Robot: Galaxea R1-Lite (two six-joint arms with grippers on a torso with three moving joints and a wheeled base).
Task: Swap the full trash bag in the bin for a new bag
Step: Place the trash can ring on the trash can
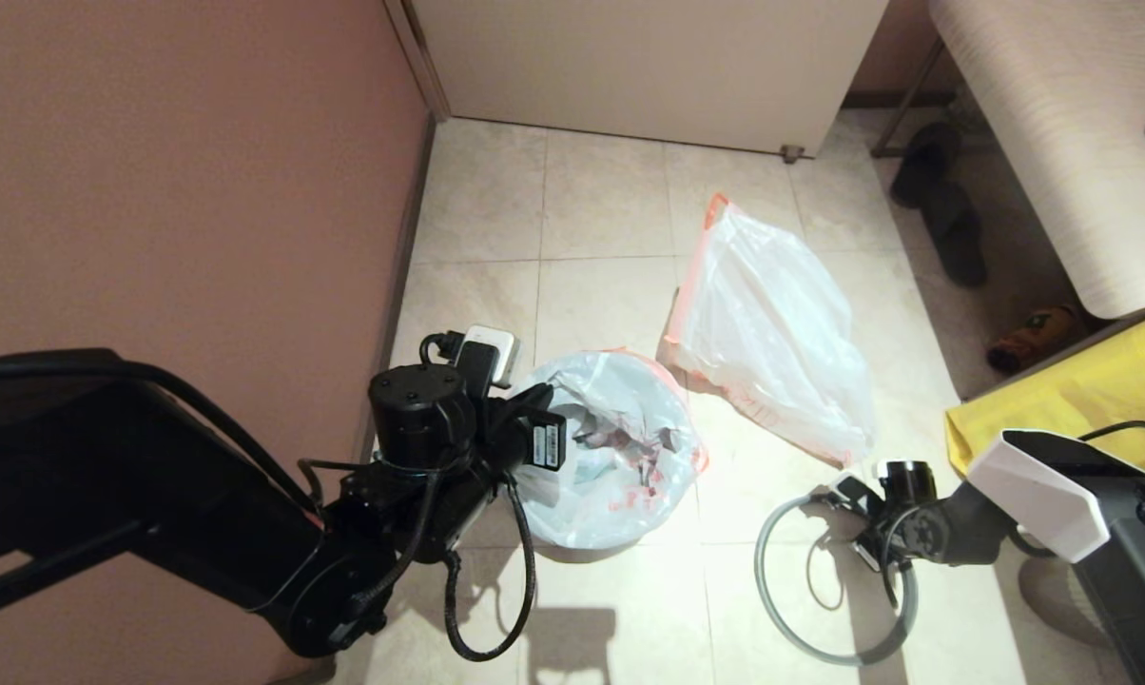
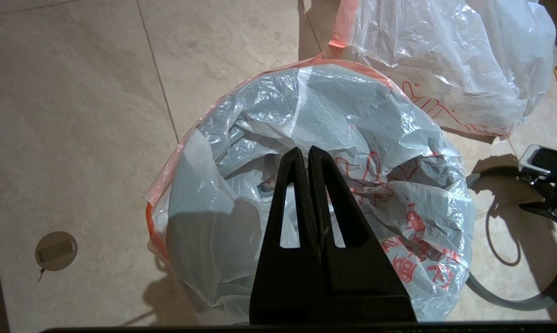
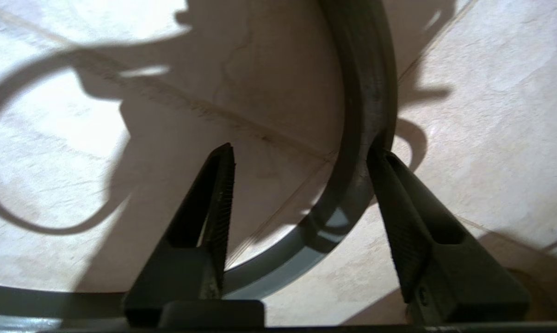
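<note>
The new bag [image 1: 620, 447] [image 2: 352, 138], thin white plastic with red hand drawings and text, is draped over the round bin and hangs down its outside, hiding it. My left gripper [image 2: 305, 150] hovers shut and empty above the bag's crumpled middle. The full trash bag [image 1: 772, 323] [image 2: 445, 55] lies puffed up on the floor, behind and right of the bin. The grey hoop [image 1: 759, 571] [image 3: 366, 92] [image 2: 514, 303] lies on the tiles to the bin's right. My right gripper [image 1: 844, 495] [image 3: 301, 150] is open around the hoop's far arc, one finger touching it.
A pink wall [image 1: 154, 171] runs close along the left. A yellow fabric bag [image 1: 1077, 409] sits at the right under a pale bench [image 1: 1057, 114], with dark shoes [image 1: 953, 228] beside it. A white door [image 1: 649, 67] closes the back. A floor drain [image 2: 55, 250] lies beside the bin.
</note>
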